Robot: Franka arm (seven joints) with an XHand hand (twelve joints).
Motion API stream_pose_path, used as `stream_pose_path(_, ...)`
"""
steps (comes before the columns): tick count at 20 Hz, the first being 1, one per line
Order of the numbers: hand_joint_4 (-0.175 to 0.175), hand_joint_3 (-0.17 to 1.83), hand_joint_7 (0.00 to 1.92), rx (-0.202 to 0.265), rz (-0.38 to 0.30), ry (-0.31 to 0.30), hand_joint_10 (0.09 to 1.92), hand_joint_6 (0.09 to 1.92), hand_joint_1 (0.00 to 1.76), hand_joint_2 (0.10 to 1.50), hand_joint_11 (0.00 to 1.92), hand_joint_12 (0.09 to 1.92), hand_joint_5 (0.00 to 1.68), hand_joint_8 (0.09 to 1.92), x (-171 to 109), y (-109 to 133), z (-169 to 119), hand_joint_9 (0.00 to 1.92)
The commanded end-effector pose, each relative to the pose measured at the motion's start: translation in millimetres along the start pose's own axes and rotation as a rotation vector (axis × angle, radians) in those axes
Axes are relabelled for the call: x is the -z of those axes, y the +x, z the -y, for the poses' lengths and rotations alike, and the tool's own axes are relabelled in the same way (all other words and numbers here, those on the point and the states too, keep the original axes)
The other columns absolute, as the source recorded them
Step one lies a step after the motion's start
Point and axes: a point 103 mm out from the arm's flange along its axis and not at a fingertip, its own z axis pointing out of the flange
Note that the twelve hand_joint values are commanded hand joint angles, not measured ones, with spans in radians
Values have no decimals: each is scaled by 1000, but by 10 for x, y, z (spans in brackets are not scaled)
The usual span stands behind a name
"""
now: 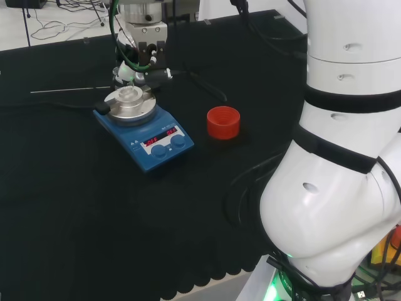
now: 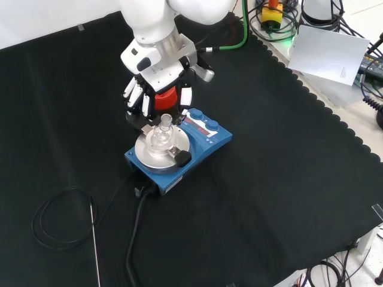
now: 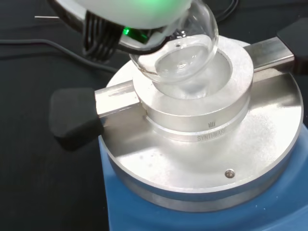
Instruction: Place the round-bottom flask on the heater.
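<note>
The clear round-bottom flask [image 3: 179,58] hangs tilted with its bulb just above the bowl of the silver block [image 3: 202,122] on the blue heater [image 2: 206,139]. In the front view the flask [image 2: 161,135] hangs over the silver plate, neck up, right under the hand [image 2: 157,89]. The hand's fingers [image 2: 135,97] point down around the neck and appear to hold it. In the head view the hand [image 1: 141,59] hangs just above the heater [image 1: 145,133]. In the wrist view a blurred white part of the hand [image 3: 130,9] hides the neck itself.
A red ribbed ring stand [image 1: 223,122] stands on the cloth to the right of the heater in the head view. The block's black-tipped handle [image 2: 181,158] sticks out over the plate. A thin metal probe [image 2: 94,242] and black cables [image 2: 57,221] lie on the cloth nearby.
</note>
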Motion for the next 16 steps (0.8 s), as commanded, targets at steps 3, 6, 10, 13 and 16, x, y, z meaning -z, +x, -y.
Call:
stream_pose_path(3,60,795,431,-10,-9,19,556,980,1116,656,447,1288,1135,654,-70,-116,-58,650)
stream_pose_path(6,60,796,431,-10,-15,25,557,979,1116,656,446,1288,1136,654,-105,-144,-81,649)
stream_pose_path(10,59,798,431,-20,3,24,558,979,1117,654,446,1289,1136,654,-135,-12,-90,649)
stream_pose_path(13,64,710,416,-20,-53,48,568,972,1107,707,442,1294,1113,660,-144,-89,-112,640)
stream_pose_path(16,58,461,351,-26,-68,49,603,922,1024,829,416,1305,981,678,-160,-179,-119,589)
